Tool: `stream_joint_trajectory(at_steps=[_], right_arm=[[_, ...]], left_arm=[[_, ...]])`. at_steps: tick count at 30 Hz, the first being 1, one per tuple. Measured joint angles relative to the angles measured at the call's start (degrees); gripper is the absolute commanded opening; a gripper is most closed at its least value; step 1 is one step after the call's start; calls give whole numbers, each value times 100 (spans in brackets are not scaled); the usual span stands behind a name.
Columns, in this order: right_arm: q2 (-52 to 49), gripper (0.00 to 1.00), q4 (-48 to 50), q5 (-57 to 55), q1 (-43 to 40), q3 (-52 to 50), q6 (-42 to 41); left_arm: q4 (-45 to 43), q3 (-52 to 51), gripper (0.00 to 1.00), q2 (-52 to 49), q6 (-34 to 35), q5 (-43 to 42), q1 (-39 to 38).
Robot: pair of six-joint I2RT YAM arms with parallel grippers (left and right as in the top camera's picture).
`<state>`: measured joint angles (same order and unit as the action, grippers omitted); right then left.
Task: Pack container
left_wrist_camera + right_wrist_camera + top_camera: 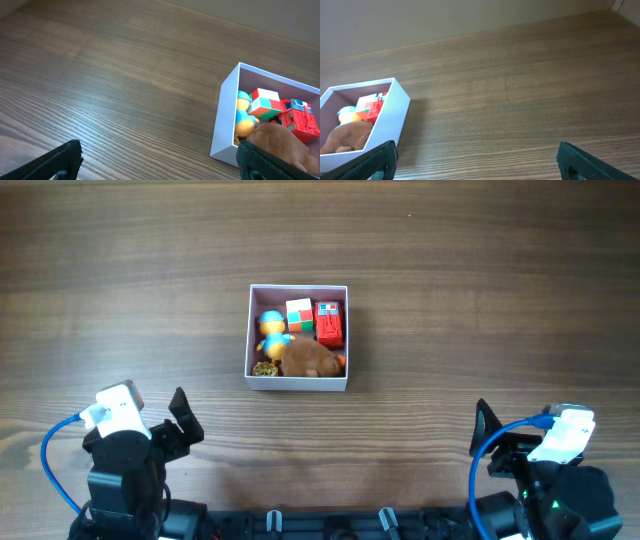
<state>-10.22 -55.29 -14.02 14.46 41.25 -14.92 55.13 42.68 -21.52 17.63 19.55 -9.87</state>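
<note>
Left gripper (160,165): my fingers stand wide apart with nothing between them, raised over the table's front part, well left of the container.
Container (298,383): it sits upright on the wooden table (480,290), about mid-table, between my two arms and farther out than both.
Inside, left: a yellow-and-blue figure (271,332), with a small dark-and-yellow piece (265,368) in the front-left corner.
Inside, middle: a multicoloured cube (299,314) at the back, a brown plush toy (310,360) in front of it.
Inside, right: a red blocky toy (329,324) beside the right wall.
Right gripper (477,165): my fingers are spread wide and empty, well right of the container.
</note>
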Motion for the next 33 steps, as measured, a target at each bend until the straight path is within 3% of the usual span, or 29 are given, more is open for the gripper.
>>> stream_joint_trajectory(at_steps=[12,15,16,22,24,28,33], right_arm=[[42,100,-42,-2,-17,0,2],[809,100,186,232,-289,-260,4],[920,100,540,354,-448,-487,15],[940,100,5475,1241,-822,-2844,1054],[960,100,6575,1276,-938,-3530,1228],[949,100,5554,1303,-1029,-4094,1154],[949,100,5545,1364,-1029,-4089,1001]], left_arm=[[0,-4,100,0,0,13,0],[11,-9,100,0,0,13,0],[22,-11,100,2,0,13,0],[17,-31,100,7,0,15,0],[20,-37,100,9,0,20,0],[20,-37,100,11,0,17,0],[17,-37,100,11,0,17,0]])
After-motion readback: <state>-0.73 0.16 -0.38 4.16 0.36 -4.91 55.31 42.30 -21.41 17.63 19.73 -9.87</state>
